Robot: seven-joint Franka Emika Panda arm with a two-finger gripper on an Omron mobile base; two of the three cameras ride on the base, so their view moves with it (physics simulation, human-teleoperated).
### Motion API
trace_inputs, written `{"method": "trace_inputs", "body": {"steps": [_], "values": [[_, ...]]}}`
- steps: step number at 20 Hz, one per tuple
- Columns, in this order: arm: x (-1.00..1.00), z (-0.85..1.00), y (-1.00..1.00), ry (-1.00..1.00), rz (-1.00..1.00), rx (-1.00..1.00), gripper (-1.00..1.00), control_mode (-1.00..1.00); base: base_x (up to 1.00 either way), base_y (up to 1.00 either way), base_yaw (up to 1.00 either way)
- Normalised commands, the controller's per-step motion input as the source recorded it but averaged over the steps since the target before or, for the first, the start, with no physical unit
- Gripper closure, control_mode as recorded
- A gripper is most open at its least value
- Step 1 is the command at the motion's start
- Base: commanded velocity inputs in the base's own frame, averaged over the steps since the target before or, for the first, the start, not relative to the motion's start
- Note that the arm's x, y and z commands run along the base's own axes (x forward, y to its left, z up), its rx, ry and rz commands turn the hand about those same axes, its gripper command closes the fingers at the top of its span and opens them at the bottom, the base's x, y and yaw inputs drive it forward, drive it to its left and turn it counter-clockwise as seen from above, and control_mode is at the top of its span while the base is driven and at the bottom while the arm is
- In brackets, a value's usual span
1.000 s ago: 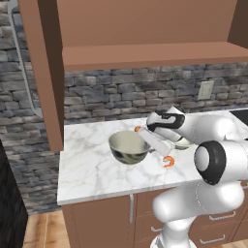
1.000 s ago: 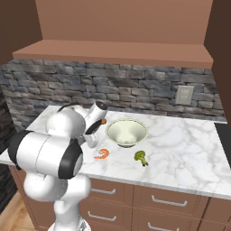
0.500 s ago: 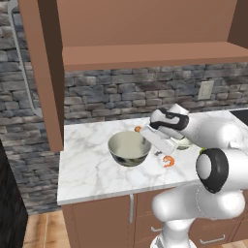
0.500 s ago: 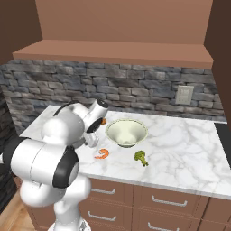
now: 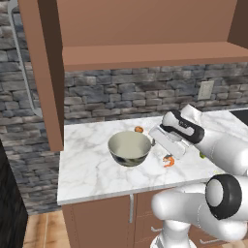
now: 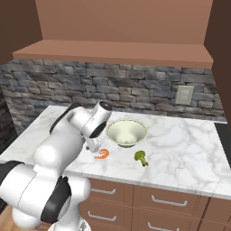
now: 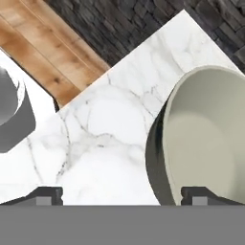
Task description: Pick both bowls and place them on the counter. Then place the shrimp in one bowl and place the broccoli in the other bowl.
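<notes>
Tool (image 7: 122,194) spread beside a bowl (image 5: 129,148) – shrimp (image 6: 102,154), broccoli (image 6: 141,157) and orange ball (image 5: 138,129) lie near.

Two bowls (image 5: 129,148), one shrimp (image 6: 102,154), one broccoli floret (image 6: 141,157), one orange ball (image 5: 138,129).

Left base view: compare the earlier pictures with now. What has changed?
The open gripper has drawn slightly back from the deep grey-green mottled ceramic bowl, rightward in this view. The bowl, the curled orange shrimp and the green broccoli floret stayed put on the white marble counter.
</notes>
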Motion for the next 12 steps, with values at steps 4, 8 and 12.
{"method": "trace_inputs", "body": {"steps": [4,8,12], "values": [[-0.43,0.0,-0.37,0.02,-0.14,0.0,-1.0,-1.0,0.0,0.0,0.0],[-0.34,0.0,-0.44,0.04,-0.15,0.0,-1.0,-1.0,0.0,0.0,0.0],[-0.16,0.0,-0.39,0.06,-0.14,0.0,-1.0,-1.0,0.0,0.0,0.0]]}}
